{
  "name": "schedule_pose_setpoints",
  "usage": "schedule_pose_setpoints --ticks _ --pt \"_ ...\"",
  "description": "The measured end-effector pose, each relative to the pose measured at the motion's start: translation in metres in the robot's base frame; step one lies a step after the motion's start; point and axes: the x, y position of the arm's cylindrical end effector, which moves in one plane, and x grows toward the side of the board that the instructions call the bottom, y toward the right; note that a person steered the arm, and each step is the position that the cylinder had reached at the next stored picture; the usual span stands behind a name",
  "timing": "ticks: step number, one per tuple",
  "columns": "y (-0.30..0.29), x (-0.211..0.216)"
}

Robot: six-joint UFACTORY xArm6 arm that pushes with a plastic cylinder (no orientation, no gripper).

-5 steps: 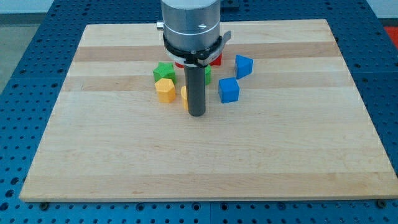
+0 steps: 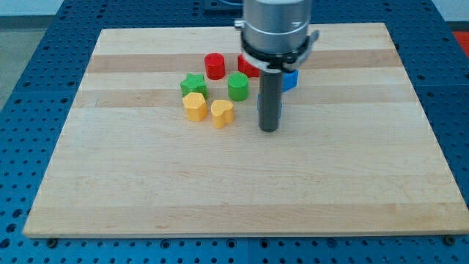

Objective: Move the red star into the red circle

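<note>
Tip (image 2: 269,130) rests right of yellow heart (image 2: 222,112), below red star (image 2: 248,66).

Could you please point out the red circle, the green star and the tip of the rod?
red circle (image 2: 214,65), camera view, on its top face.
green star (image 2: 193,83), camera view, on its top face.
my tip (image 2: 269,130), camera view, at the rod's very lower end.
</note>
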Motion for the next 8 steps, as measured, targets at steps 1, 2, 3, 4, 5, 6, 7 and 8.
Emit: schedule_pose_setpoints --ticks 1,2,3,4,5,6,7,8 --pt "0.037 -0.004" --pt "0.048 -0.024" --pt "0.045 -0.034" --pt "0.026 -0.035" --pt "0.000 -0.035" --pt "-0.019 -0.035" --pt "-0.019 -0.035" --pt "-0.005 -0.035"
